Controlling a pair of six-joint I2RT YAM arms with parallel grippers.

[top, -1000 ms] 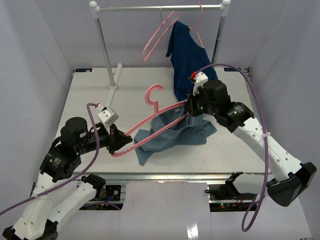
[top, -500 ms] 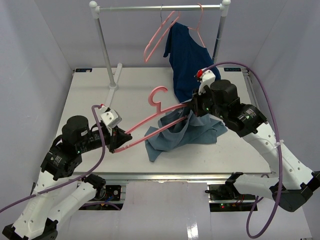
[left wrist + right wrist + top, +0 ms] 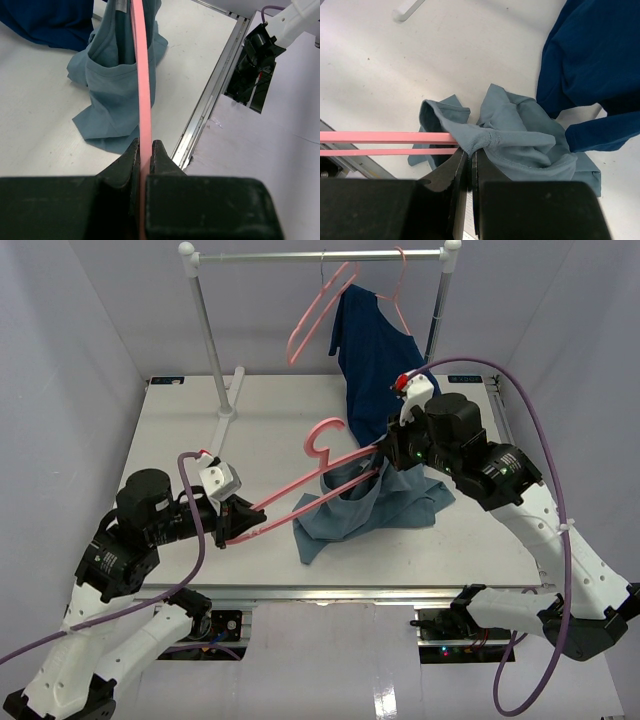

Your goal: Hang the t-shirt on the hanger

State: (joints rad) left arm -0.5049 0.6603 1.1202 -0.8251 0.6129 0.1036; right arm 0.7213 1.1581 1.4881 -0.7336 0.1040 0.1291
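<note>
The slate blue-grey t-shirt [image 3: 365, 505] hangs in a crumpled bunch above the table's middle, its lower folds on the table. The pink hanger [image 3: 310, 480] runs slantwise from my left gripper [image 3: 232, 525] up into the shirt, hook [image 3: 322, 432] pointing up. My left gripper is shut on the hanger's lower end; in the left wrist view the pink bar [image 3: 141, 90] leads into the shirt [image 3: 112, 85]. My right gripper [image 3: 380, 462] is shut on the shirt's collar edge [image 3: 487, 139], with the hanger's two bars [image 3: 380, 142] entering the fabric beside it.
A dark navy shirt [image 3: 375, 355] hangs on a pink hanger from the rail [image 3: 320, 255] at the back, trailing onto the table right behind the t-shirt. Another pink hanger [image 3: 315, 320] hangs beside it. The rail's left post [image 3: 210, 340] stands at back left.
Both grippers have risen and the right one has moved slightly right, lifting the hanger and the t-shirt's collar higher off the table; the shirt has bunched more upright.
</note>
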